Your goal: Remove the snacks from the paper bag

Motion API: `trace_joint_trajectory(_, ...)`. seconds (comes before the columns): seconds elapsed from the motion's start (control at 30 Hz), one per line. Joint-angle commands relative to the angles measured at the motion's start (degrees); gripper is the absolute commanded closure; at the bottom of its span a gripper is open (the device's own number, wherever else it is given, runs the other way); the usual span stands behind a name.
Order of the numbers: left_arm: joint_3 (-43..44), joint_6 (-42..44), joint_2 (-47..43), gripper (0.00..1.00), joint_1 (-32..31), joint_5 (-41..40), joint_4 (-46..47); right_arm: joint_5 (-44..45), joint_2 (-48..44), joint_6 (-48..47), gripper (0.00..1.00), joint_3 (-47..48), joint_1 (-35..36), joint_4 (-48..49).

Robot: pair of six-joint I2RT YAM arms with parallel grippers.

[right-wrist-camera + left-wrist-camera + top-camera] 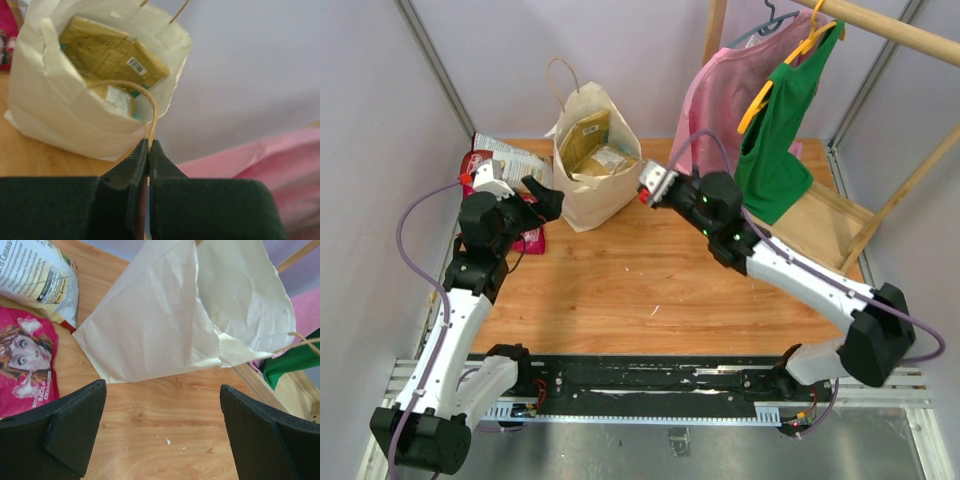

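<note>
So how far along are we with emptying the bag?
Done: a white packet and a pink packet lie on the table beside the bag. In hand: right tool pinches its handle; left tool open. Left: tan packets inside.

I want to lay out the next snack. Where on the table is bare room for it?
The wide bare wood between the paper bag and the black rail, left of the right arm, is free. Crowded: back left, with the white packet, magenta packet and left hand; back right, with the shirts and wooden rack base.
</note>
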Motion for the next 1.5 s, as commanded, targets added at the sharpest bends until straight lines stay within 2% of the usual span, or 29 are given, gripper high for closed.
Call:
trace_joint_trajectory(0.0, -1.5, -0.8, -0.6, 0.00, 0.4, 1.2, 3.0, 4.3, -7.6, 13.2, 0.99, -17.4, 0.6, 10.5)
trace_joint_trajectory(0.2, -3.0, -1.4, -0.3, 0.01, 0.4, 2.8, 4.2, 7.5, -13.3, 28.4, 0.99, -36.1, 0.9, 12.0)
trace_joint_trajectory(0.3, -3.2, -1.2, -0.9, 0.01, 0.4, 2.4, 3.5, 9.1, -17.1, 33.3, 0.99, -41.6, 2.4, 9.7)
trace_joint_trajectory(0.5, -4.4, -1.3, -2.7, 0.01, 0.4, 1.3, 3.1, 14.7, -25.5, 40.0, 0.99, -47.2, 8.4, -3.5)
trace_joint_trajectory(0.63, -7.1, -2.0, -2.3, 0.01, 0.4, 2.8, 3.6, 18.7, -31.3, 44.5, 0.99, -50.4, 10.9, -8.7)
trace_joint_trajectory(0.67, -8.4, -2.6, -2.2, 0.02, 0.4, 3.6, 4.1, 19.2, -32.6, 45.7, 0.91, -50.6, 11.0, -10.1)
trace_joint_trajectory(0.7, -9.5, -3.3, -1.9, 0.02, 0.4, 4.6, 4.5, 19.1, -33.7, 46.2, 0.89, -50.6, 11.0, -11.6)
trace_joint_trajectory(0.8, -13.8, -5.9, -1.2, 0.03, 0.3, 8.4, 7.2, 19.0, -36.4, 47.0, 0.93, -50.9, 11.1, -14.3)
trace_joint_trajectory(0.83, -15.2, -6.9, -0.9, 0.03, 0.3, 9.4, 8.3, 19.0, -37.0, 47.4, 0.90, -50.8, 11.1, -15.5)
trace_joint_trajectory(0.87, -16.3, -7.6, -0.7, 0.03, 0.3, 10.2, 9.2, 19.4, -37.7, 48.0, 0.78, -50.5, 11.2, -17.0)
trace_joint_trajectory(0.93, -18.0, -8.2, -0.3, 0.03, 0.3, 10.2, 10.1, 23.2, -39.6, 51.6, 0.48, -49.4, 11.7, -22.2)
trace_joint_trajectory(1.03, -19.0, -7.2, -0.3, 0.03, -0.2, 6.9, 9.8, 27.7, -46.7, 55.0, 0.30, -50.3, 12.3, -26.4)
trace_joint_trajectory(1.13, -19.4, -6.6, 0.2, 0.03, -0.7, 4.1, 10.0, 29.9, -59.1, 57.2, 0.01, -53.6, 12.5, -25.8)
trace_joint_trajectory(1.23, -20.5, -7.3, 1.7, 0.03, -1.3, 4.3, 12.2, 30.6, -69.9, 57.8, 0.01, -57.3, 12.5, -23.7)
trace_joint_trajectory(1.3, -21.7, -8.2, 2.7, 0.04, -1.9, 4.6, 14.9, 33.1, -72.1, 58.9, 0.01, -56.6, 12.5, -26.7)
trace_joint_trajectory(1.4, -22.9, -9.3, 4.6, 0.03, -2.9, 5.3, 19.3, 34.6, -67.6, 59.0, 0.01, -52.7, 12.5, -30.3)
trace_joint_trajectory(1.47, -22.3, -9.3, 6.5, 0.04, -3.3, 5.2, 21.4, 34.1, -62.0, 58.2, 0.02, -50.3, 12.5, -28.9)
